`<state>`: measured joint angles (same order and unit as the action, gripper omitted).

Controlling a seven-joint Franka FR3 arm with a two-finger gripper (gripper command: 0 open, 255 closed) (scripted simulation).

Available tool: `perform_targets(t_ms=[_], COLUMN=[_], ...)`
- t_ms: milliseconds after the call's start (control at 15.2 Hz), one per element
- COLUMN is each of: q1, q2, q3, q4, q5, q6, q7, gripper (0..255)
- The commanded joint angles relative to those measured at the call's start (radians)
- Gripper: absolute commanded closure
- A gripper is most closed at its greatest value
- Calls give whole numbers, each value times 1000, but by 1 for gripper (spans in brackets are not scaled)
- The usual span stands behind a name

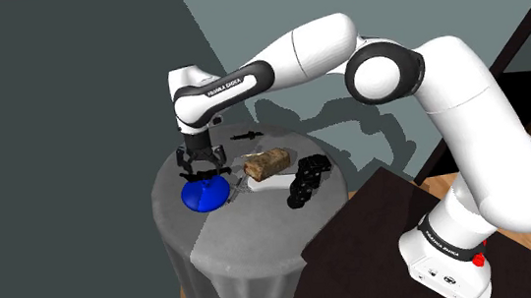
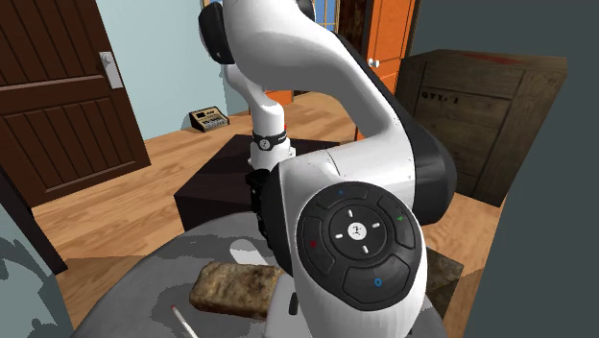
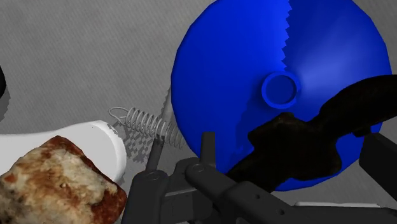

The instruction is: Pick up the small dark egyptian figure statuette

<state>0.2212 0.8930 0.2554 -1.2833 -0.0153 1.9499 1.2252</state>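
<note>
My gripper [image 1: 201, 164] hangs just over the round grey-clothed table [image 1: 252, 243], and its fingers [image 3: 382, 167] are open above the statuette [image 3: 299, 143], not gripping it. In the wrist view this dark, lumpy figure lies crosswise beneath the two fingers, its ends reaching past them on either side. It sits over the blue disc [image 3: 235, 70], which has a small round knob at its middle.

Beside the disc, the wrist view picks out a thin wire spring [image 3: 145, 121]. One end of the spring touches a white piece [image 3: 95, 143] that carries a crusty brown lump [image 3: 57, 184].

The shoulder view adds a cluster of black objects [image 1: 308, 179] just past the brown lump, and a small dark thing [image 1: 248, 135] near the table's far edge. I cannot tell what that one is.

There is white lettering on my forearm band [image 1: 224, 87] — it reads FRANKA EMIKA.

In the second exterior view my own arm stands in front of the hand. The brown lump shows at the table's near edge, and a round black button pad [image 2: 357, 235] on my joint carries small icons. Behind it stand a wooden crate [image 2: 480, 106] with stencilled marks I cannot read, a dark brown door [image 2: 58, 96] and an orange one [image 2: 389, 38].
</note>
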Motion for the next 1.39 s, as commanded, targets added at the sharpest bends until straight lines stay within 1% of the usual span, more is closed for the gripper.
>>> perform_targets(t_ms=[0, 66, 660, 1320], q1=[1, 1, 1, -6], q2=[3, 4, 3, -71], q3=[0, 0, 0, 9], q4=[-5, -3, -5, 5], q5=[0, 0, 0, 9], q6=[8, 8, 8, -75], q7=[0, 0, 0, 9], gripper=[0, 255, 255, 255])
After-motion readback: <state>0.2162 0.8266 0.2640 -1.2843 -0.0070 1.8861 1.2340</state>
